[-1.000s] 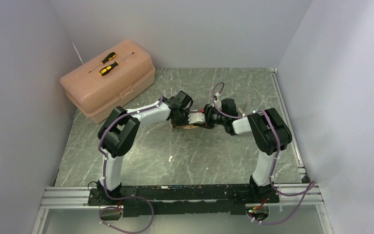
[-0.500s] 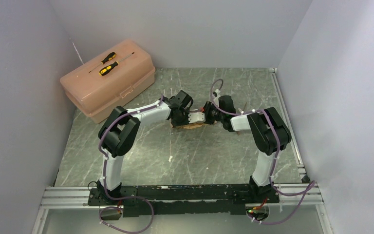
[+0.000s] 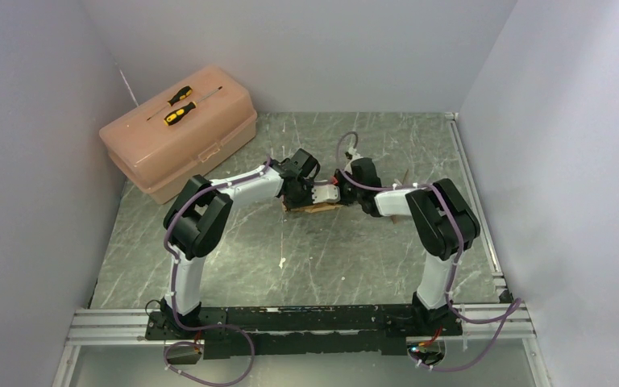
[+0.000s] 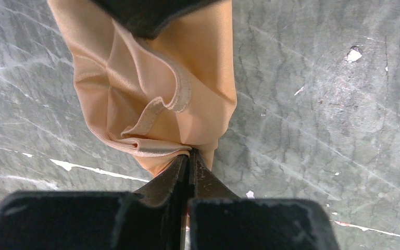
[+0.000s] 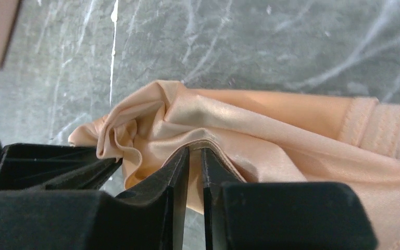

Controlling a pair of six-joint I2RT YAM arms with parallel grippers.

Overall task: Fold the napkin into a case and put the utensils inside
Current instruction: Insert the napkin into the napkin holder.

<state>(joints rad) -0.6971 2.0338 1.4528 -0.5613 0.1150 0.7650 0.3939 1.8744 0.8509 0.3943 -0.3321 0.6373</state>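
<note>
Marble table (image 3: 330,258) carries the bunched napkin (image 3: 316,209) at its centre. Right arm (image 3: 391,201) has swung its wrist leftward since a second ago. Left gripper (image 4: 190,155) pinches a hemmed corner; right gripper (image 5: 195,151) is closing on a fold.

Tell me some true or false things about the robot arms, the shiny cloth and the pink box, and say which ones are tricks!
1. The left end effector and the right end effector both pinch the napkin. False: the right one is still closing on it.
2. The right end effector holds a screwdriver. False: both screwdrivers lie on the lid of the toolbox.
3. The toolbox is open. False: its lid is shut.
4. The napkin is bunched and creased, not a neat flat packet. True.
</note>
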